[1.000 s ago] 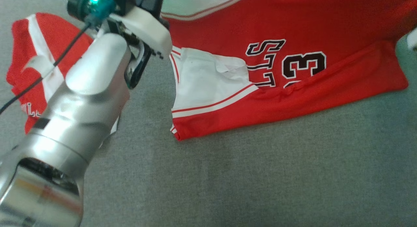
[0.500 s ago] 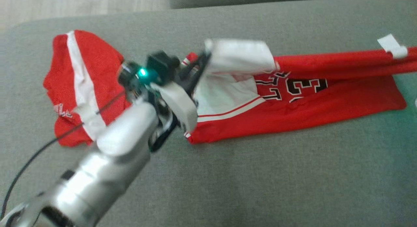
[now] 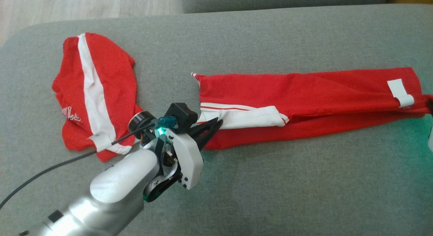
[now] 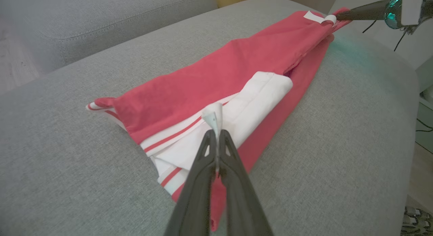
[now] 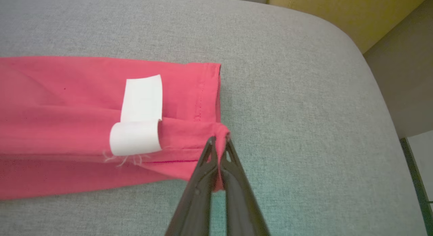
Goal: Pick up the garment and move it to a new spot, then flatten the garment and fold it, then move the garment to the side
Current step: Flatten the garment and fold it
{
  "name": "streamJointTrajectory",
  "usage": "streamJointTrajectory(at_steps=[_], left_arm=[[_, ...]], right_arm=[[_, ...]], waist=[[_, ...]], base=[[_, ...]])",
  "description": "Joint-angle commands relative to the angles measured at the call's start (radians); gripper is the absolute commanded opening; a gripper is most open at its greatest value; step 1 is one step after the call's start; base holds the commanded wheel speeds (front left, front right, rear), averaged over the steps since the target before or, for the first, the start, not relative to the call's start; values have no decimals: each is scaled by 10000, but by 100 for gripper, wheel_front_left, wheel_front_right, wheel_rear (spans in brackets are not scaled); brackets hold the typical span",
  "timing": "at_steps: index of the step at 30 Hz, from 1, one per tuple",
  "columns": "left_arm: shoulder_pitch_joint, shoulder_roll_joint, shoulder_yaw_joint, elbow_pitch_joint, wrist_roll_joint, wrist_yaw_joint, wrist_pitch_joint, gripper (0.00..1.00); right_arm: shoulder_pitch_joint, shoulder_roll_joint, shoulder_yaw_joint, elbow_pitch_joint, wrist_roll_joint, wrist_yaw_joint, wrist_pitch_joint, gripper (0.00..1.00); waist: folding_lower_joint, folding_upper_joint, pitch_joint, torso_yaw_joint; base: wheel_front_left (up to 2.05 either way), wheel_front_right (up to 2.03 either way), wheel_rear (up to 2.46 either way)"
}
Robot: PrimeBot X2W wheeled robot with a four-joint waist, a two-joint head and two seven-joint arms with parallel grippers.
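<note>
The garment (image 3: 304,93), a red jersey with white trim, lies on the grey cushion (image 3: 270,181) doubled into a long strip. My left gripper (image 3: 219,122) is at the strip's left end, shut on a white edge of the garment (image 4: 213,115). In the right wrist view my right gripper (image 5: 219,141) is shut on the red hem corner at the strip's other end, beside a white label (image 5: 140,117). The left wrist view shows that right gripper (image 4: 338,16) at the far end of the strip.
A second red piece with a white stripe (image 3: 94,93) lies crumpled left of my left arm. A sofa back (image 4: 101,22) rises behind the cushion. The cushion's rounded edge (image 5: 372,93) drops off just right of the hem.
The head camera has tilted up. Both grippers brought the lifted upper layer down toward the near edge, so the black number print is now covered and the garment lies as a narrow strip.
</note>
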Motion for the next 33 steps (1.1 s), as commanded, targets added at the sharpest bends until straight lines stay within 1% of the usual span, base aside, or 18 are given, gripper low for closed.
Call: streamJointTrajectory(at_steps=[1, 5, 8, 9, 10, 11, 13, 16, 18, 21, 24, 27, 28, 29, 30, 32, 33], left_arm=[[-269, 289, 351, -301, 62, 80, -7, 0], [-305, 396, 225, -333, 187, 229, 239, 0], [-296, 420, 123, -350, 108, 217, 531, 0], [-279, 425, 99, -351, 51, 228, 659, 0], [-275, 440, 101, -350, 25, 296, 756, 0], [-301, 446, 150, -368, 55, 433, 746, 100], [-407, 487, 274, -434, 201, 659, 552, 100], [-520, 534, 542, -508, 297, 952, 179, 100], [-540, 515, 847, -548, 279, 1222, -227, 100], [-506, 395, 1482, -620, 214, 1755, -1159, 100], [-339, 229, 2192, -647, 98, 2300, -2290, 100], [-6, 24, 2931, -621, -60, 2857, -3540, 100], [318, -137, 3367, -604, -194, 3146, -4203, 100], [488, -196, 3544, -611, -179, 3281, -4404, 100], [488, -196, 3544, -611, -179, 3281, -4404, 100], [886, -317, 3860, -671, 28, 3604, -4637, 100], [1152, -439, 4016, -736, 94, 3691, -4687, 100]], right_arm=[[-24, -504, 80, -220, 19, -7, -15, 0], [-230, -573, 380, -215, -77, -7, -32, 0], [-419, -550, 461, -71, -72, -7, -110, 0], [-496, -525, 435, 15, -91, -7, -215, 31], [-559, -421, 359, 115, 17, -7, -247, 100], [-632, -294, 291, 125, 185, -7, -276, 100], [-834, -107, 44, 62, 578, -7, -462, 100], [-1104, -130, -93, -161, 661, -7, -888, 100], [-1290, -41, -390, -368, 909, -7, -1289, 100], [-1496, 165, -825, -859, 1147, -7, -2033, 100], [-1526, 577, -1253, -1541, 1266, -7, -2865, 100], [-1379, 1183, -1789, -2226, 1048, -7, -3749, 100], [-1149, 1789, -2343, -2691, 911, -7, -4098, 100], [-965, 2091, -2629, -2935, 771, -7, -4204, 100], [-965, 2091, -2629, -2935, 771, -7, -4204, 100], [-481, 2752, -3298, -3444, 387, -7, -4346, 100], [-171, 3132, -3647, -3695, 160, -7, -4385, 100]], waist=[[0, 0, 56, -38], [0, 0, 307, -161], [0, 0, 430, -242], [0, 0, 453, -268], [0, 0, 467, -296], [0, 0, 477, -329], [0, 0, 454, -403], [0, 0, 295, -460], [0, 0, 130, -498], [0, 0, -150, -539], [0, 0, -436, -569], [0, 0, -729, -603], [0, 0, -921, -619], [0, 0, -1002, -620], [0, 0, -1002, -620], [0, 0, -1127, -620], [0, 0, -1183, -621]], base=[[0, 0, 0], [0, 0, 0], [0, 0, 0], [0, 0, 0], [0, 0, 0], [0, 0, 0], [0, 0, 0], [0, 0, 0], [0, 0, 0], [0, 0, 0], [0, 0, 0], [0, 0, 0], [0, 0, 0], [0, 0, 0], [0, 0, 0], [0, 0, 0], [0, 0, 0]])
